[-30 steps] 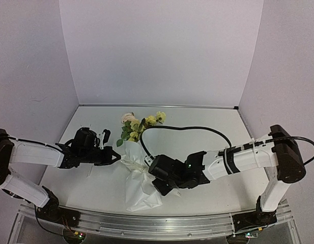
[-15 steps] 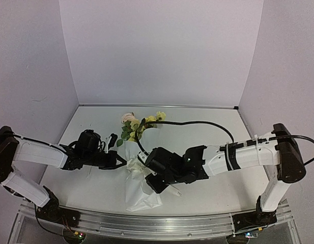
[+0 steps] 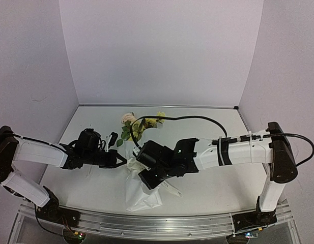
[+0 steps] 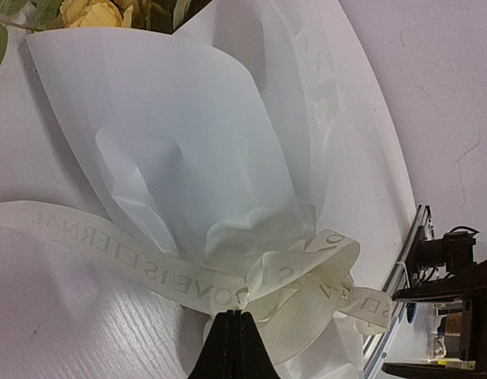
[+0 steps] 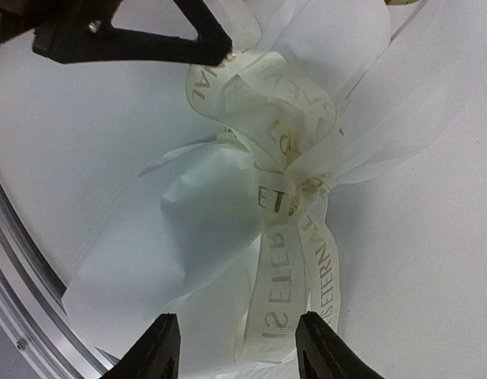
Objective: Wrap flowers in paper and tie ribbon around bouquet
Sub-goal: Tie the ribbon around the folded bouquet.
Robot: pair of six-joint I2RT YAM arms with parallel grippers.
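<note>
The bouquet lies mid-table, its flowers pointing to the back and its white paper cone toward the front edge. The off-white printed ribbon is looped and knotted round the cone's narrow part. My left gripper is shut on the ribbon beside the knot, at the cone's left side. Over the cone from the right, my right gripper stands open. The two ribbon tails lie between its fingers untouched. Yellow blossoms peek above the paper.
A black cable arcs over the table behind the right arm. An aluminium rail runs along the front edge, close to the cone's tip. A ribbon end lies on the table to the right of the cone.
The right gripper has opened, letting go of the ribbon, and shifted left over the cone. The left gripper moved slightly right, still shut on the ribbon.
</note>
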